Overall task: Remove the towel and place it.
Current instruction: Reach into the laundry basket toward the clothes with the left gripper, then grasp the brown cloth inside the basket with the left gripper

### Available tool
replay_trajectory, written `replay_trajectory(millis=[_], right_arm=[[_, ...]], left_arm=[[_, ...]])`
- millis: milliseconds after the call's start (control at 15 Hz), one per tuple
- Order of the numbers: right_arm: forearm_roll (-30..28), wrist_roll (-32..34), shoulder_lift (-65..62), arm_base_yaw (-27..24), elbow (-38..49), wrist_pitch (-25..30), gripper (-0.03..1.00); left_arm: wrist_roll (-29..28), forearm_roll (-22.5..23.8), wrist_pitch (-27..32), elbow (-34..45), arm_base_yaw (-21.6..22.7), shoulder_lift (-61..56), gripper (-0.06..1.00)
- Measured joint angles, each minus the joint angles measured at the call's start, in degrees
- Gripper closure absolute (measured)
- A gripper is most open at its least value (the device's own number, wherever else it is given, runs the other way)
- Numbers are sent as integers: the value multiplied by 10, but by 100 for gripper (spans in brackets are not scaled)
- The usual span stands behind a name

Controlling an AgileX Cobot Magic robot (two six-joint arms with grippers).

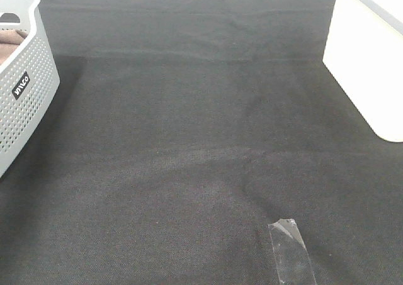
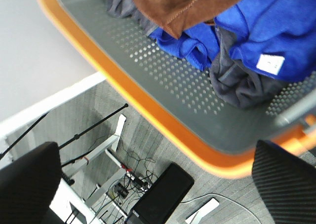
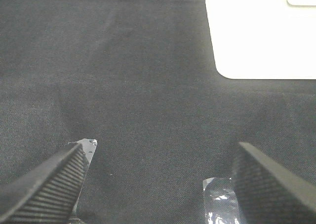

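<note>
The brown towel point(image 2: 180, 4) lies in a grey perforated basket with an orange rim point(image 2: 148, 110), on top of blue and dark grey cloths. Only one hemmed corner of it shows. In the exterior high view a bit of brown cloth point(image 1: 9, 44) shows inside the grey basket point(image 1: 25, 90) at the far left. My left gripper point(image 2: 158, 184) is open and empty, off the basket's rim, apart from the towel. My right gripper point(image 3: 160, 184) is open and empty, high over the black table cloth. Neither gripper shows in the exterior high view.
A blue cloth with a white tag point(image 2: 276, 31) and a dark grey cloth point(image 2: 242, 83) share the basket. A white box point(image 1: 368, 58) stands at the table's right edge. A strip of clear tape point(image 1: 291, 247) lies on the black cloth point(image 1: 189, 140) near the front.
</note>
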Motion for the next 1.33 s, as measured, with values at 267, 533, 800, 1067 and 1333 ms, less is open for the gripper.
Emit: replay_trajectory(millis=[267,533,800,1067,1333], right_arm=[[0,0,0,0,0,0,22],[0,0,0,0,0,0,22],[0,0,0,0,0,0,22],[0,0,0,0,0,0,22],[0,0,0,0,0,0,22]], left_arm=[[74,-11,-115,-2,60,143,-5],[93,-16,-170,-57,73,286,-5],[128,-22,-176,-96,73,352,-5],[167,-35,-169,-99,73,373,-2],[152,-37,-157,-98,76,376,80]])
